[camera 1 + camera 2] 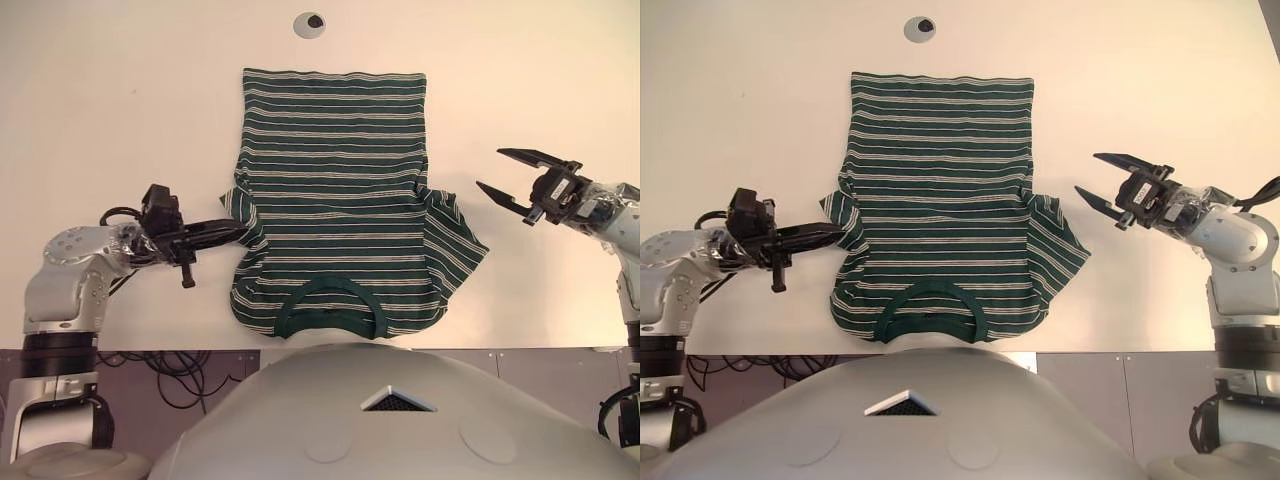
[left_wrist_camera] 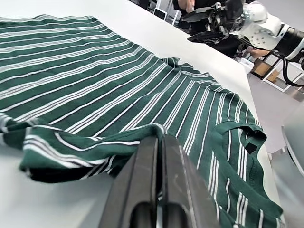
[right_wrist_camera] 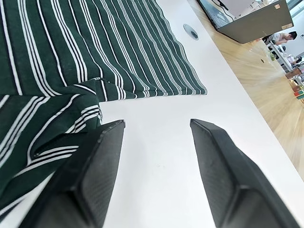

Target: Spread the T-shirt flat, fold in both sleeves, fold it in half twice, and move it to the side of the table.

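Pinching the bunched edge of the left sleeve (image 1: 240, 205) with the left gripper (image 1: 238, 230), fingers pressed together on the cloth, low over the table (image 1: 110, 110). Lying just past those fingertips and spreading away toward the other arm, the one T-shirt (image 1: 335, 180), green with thin pale stripes, collar (image 1: 330, 283) nearest the table's front edge, hem (image 1: 335, 72) farthest off. Leaving bare tabletop behind and to the outer side of this gripper, with the front edge running close beside the arm.

Hovering apart from the cloth with the right gripper (image 1: 489, 168), its two fingers spread wide and holding nothing. Lying near one fingertip without touching it, the right sleeve (image 1: 455, 240), crumpled and partly folded on itself. Leaving open tabletop between and ahead of the spread fingers, running out to the table's edge.

Counting one shirt, two sleeves, both rumpled, and two grippers, one on each flank of the shirt. Sitting well beyond both grippers, past the hem, one round cable port (image 1: 310, 25) in the tabletop.
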You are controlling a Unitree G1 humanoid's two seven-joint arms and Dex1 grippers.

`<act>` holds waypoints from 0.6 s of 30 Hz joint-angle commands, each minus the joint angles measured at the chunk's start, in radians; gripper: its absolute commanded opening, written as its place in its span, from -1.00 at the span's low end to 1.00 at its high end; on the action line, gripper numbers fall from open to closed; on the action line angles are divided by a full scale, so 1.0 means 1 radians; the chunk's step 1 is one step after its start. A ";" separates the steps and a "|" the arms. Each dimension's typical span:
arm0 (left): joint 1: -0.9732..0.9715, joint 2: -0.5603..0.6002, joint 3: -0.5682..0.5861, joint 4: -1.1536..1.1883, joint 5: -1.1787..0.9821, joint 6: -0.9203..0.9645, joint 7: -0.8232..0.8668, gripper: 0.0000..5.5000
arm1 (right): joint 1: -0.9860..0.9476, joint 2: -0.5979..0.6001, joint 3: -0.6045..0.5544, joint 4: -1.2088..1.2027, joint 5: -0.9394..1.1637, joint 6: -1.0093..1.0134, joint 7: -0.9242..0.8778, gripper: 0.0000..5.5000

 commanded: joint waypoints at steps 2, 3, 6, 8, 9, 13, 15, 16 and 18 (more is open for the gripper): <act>-0.034 -0.037 -0.038 0.008 0.027 -0.004 0.008 -1.00 | 0.013 0.015 -0.006 0.000 0.001 -0.003 -0.001 -0.07; -0.042 -0.047 -0.045 0.008 0.027 0.004 0.013 -1.00 | 0.016 0.015 -0.007 -0.001 0.001 -0.003 -0.002 -0.07; -0.062 -0.069 -0.056 -0.003 0.008 0.038 0.027 -1.00 | 0.020 0.018 -0.005 -0.003 0.002 -0.001 -0.003 -0.07; -0.069 -0.074 -0.062 -0.009 0.008 0.049 0.028 -1.00 | 0.024 0.020 -0.004 -0.003 0.002 -0.001 -0.005 -0.07; -0.069 -0.076 -0.065 -0.012 0.010 0.054 0.028 -1.00 | 0.025 0.021 -0.003 -0.003 0.002 0.000 -0.006 -0.07; -0.083 -0.094 -0.075 -0.019 0.010 0.074 0.043 -1.00 | 0.029 0.024 -0.002 -0.005 0.004 0.003 -0.009 -0.07; -0.096 -0.108 -0.082 -0.016 0.012 0.080 0.054 -1.00 | 0.032 0.026 -0.002 -0.007 0.007 0.005 -0.010 -0.07; -0.098 -0.116 -0.084 -0.019 0.012 0.084 0.061 -1.00 | 0.031 0.029 -0.001 -0.005 0.013 0.008 -0.009 -0.07; -0.103 -0.139 -0.090 -0.027 0.017 0.077 0.084 -0.93 | 0.057 0.047 -0.019 -0.058 0.140 0.106 0.021 -0.07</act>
